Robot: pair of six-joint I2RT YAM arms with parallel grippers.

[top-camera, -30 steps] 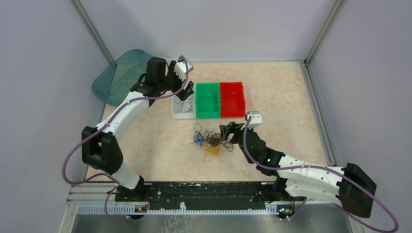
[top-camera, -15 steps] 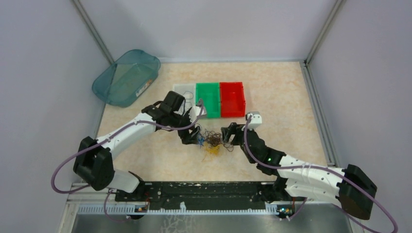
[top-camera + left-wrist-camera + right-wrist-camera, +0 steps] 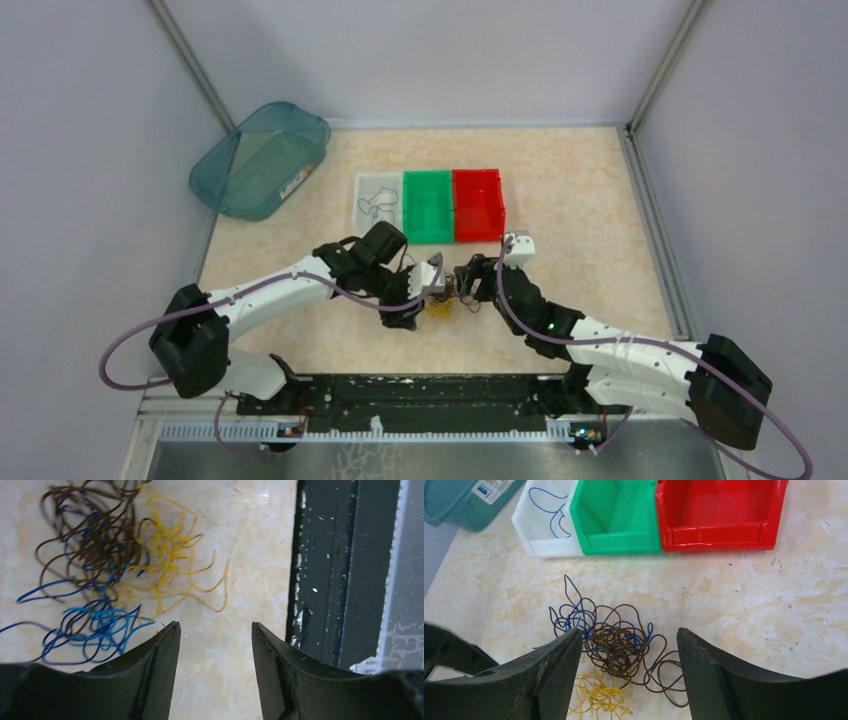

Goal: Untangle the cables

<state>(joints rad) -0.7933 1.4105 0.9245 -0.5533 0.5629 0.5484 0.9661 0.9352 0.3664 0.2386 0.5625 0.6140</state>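
Note:
The cables are a tangle of thin brown (image 3: 621, 647), blue (image 3: 579, 617) and yellow (image 3: 599, 695) strands lying mid-table (image 3: 441, 300). My right gripper (image 3: 630, 632) is open, and its two fingers straddle the brown clump from the right side (image 3: 463, 284). My left gripper (image 3: 214, 625) is open over bare table with nothing between its fingers. The blue strands (image 3: 95, 625) lie just beyond its left finger, with the yellow ones (image 3: 170, 555) and brown ones (image 3: 95, 540) farther ahead. From above, the left gripper (image 3: 432, 292) sits at the tangle's left edge and hides part of it.
Behind the tangle stand a white bin (image 3: 378, 205) holding one blue strand (image 3: 546, 520), a green bin (image 3: 428, 205) and a red bin (image 3: 477, 203). A teal tub (image 3: 262, 158) lies at the back left. The black rail (image 3: 420, 395) runs along the near edge.
The left arm swung from above the white bin down to the tangle's left side, and its jaws narrowed. The right gripper barely moved and closed slightly.

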